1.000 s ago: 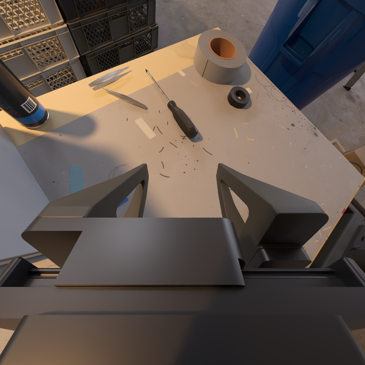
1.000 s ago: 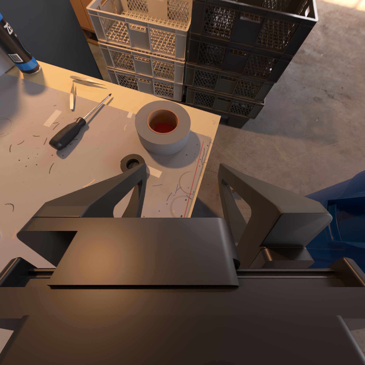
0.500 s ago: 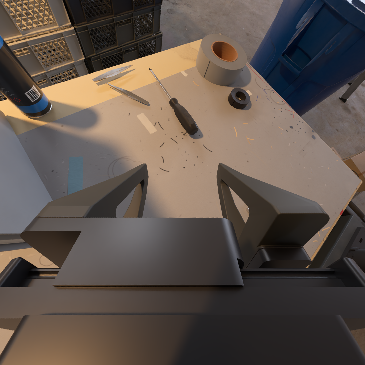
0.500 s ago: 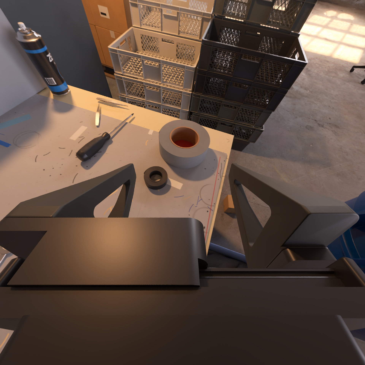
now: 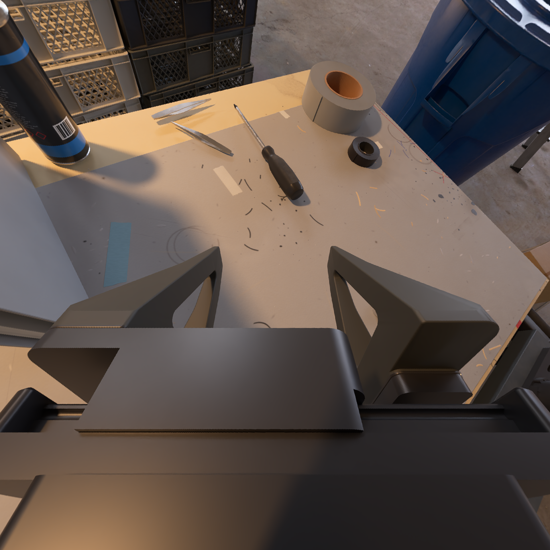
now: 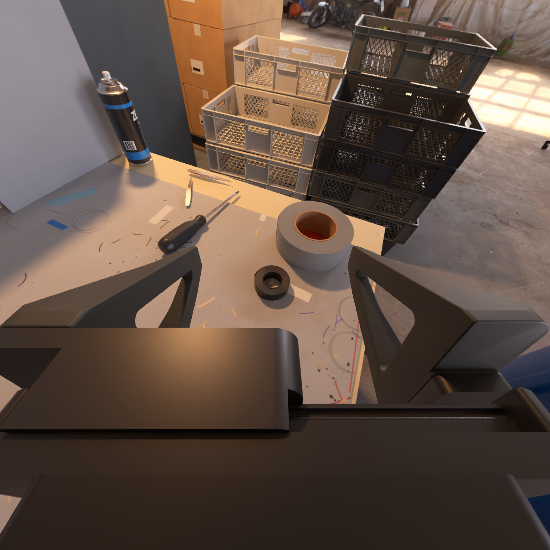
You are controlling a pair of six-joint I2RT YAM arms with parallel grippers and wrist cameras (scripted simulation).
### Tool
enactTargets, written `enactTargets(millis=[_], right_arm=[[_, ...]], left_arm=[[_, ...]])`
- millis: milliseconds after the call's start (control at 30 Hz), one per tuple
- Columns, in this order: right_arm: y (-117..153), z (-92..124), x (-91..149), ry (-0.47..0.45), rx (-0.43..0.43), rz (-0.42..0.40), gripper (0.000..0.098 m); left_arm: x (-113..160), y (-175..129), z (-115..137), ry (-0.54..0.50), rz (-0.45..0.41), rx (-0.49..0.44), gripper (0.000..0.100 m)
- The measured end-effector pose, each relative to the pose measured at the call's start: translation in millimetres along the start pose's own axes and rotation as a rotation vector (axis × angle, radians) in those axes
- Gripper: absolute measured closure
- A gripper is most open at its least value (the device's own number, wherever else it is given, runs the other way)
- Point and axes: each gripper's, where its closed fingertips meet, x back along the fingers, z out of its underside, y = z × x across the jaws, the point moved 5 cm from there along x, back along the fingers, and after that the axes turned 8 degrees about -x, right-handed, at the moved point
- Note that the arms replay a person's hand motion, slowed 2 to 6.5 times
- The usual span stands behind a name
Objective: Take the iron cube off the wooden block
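Observation:
Neither the iron cube nor the wooden block shows in either view. My left gripper (image 5: 274,253) is open and empty, above the worn table top (image 5: 387,256), short of a black-handled screwdriver (image 5: 281,171). My right gripper (image 6: 275,253) is open wider and empty, above the table's right part, with a small black ring (image 6: 271,282) between its fingers in the picture and a grey tape roll (image 6: 315,235) just beyond.
A spray can (image 5: 35,98) stands at the back left by a white panel (image 5: 26,253). Tweezers (image 5: 202,137) lie near the back edge. The tape roll (image 5: 339,96) and black ring (image 5: 363,151) sit at the right. Stacked crates (image 6: 387,143) and a blue bin (image 5: 476,80) stand off the table.
Both wrist views have pulled back and up, so more of the table and room shows. The right gripper's fingers have spread wider and it has swung left over the table. The left fingers kept their gap.

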Motion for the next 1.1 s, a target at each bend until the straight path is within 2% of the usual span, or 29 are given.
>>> enactTargets(millis=[433, 1100], right_arm=[[32, 17, -7, -0.061, 0.010, -0.046, 0.0120], [71, 48, -20, -0.104, 0.002, -0.129, 0.0119]], left_arm=[[14, 0, 16, -0.048, -0.023, 0.015, 0.039], [38, 1, 36, -0.128, -0.064, 0.025, 0.039]])
